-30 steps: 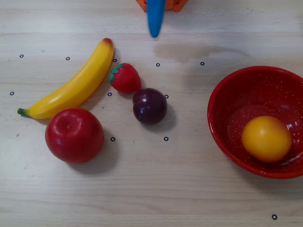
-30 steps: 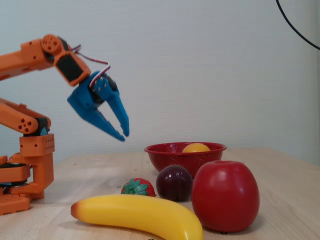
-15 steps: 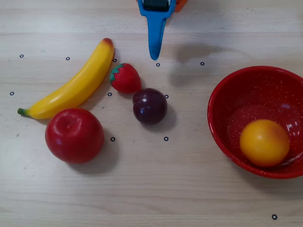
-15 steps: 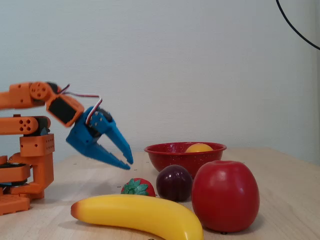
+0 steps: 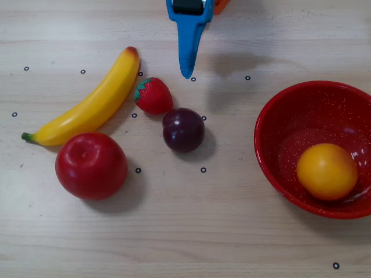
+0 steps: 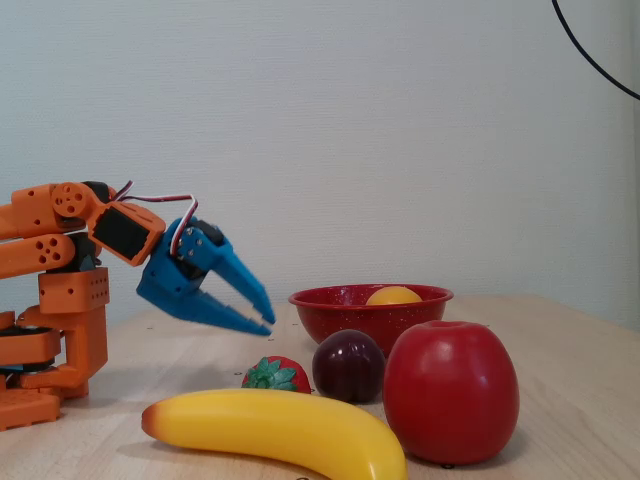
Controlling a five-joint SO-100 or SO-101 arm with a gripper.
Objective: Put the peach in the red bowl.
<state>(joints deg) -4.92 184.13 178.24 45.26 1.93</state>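
The peach [image 5: 327,171] is a round yellow-orange fruit lying inside the red bowl [image 5: 272,130] at the right of the overhead view. In the fixed view only its top [image 6: 393,296] shows above the bowl's rim [image 6: 340,298]. My blue gripper [image 5: 186,72] enters from the top edge of the overhead view, well left of the bowl and above the table. In the fixed view the gripper [image 6: 266,322] hangs in the air with its fingers nearly together and nothing between them.
A yellow banana [image 5: 90,104], a strawberry [image 5: 153,95], a dark purple plum [image 5: 183,130] and a red apple [image 5: 91,165] lie on the wooden table left of the bowl. The orange arm base [image 6: 50,300] stands at the left of the fixed view.
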